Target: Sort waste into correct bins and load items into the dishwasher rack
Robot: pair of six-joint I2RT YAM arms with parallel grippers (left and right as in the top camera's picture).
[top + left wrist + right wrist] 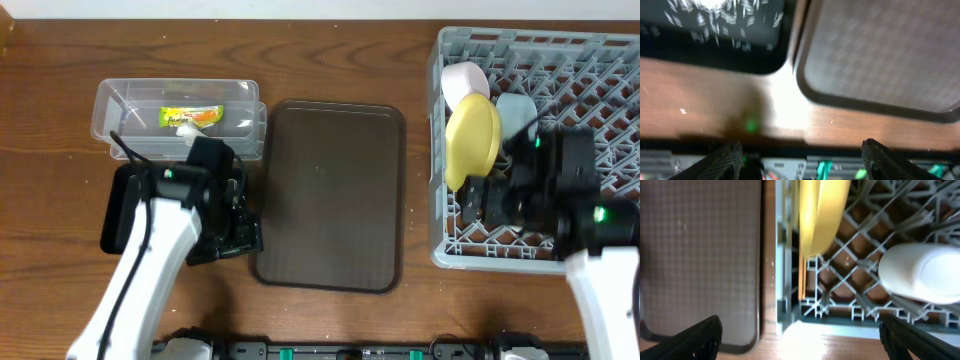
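The brown tray (330,195) lies bare in the middle of the table. The grey dishwasher rack (437,250) at the right holds a yellow plate (472,140) on edge, a pink bowl (463,80) and a pale cup (515,108). My left gripper (235,232) is open and empty beside the tray's front left corner (805,85); its fingers (805,162) hang over the table. My right gripper (485,200) is open and empty over the rack's front left corner. Its wrist view (805,340) shows the yellow plate (820,210) and a white cup (922,272).
A clear plastic bin (110,100) at the back left holds a yellow-green wrapper (190,115) and a crumpled white scrap (188,129). A dark glinting shape (715,35) lies left of the tray in the left wrist view. Bare wood lies between tray and rack (771,265).
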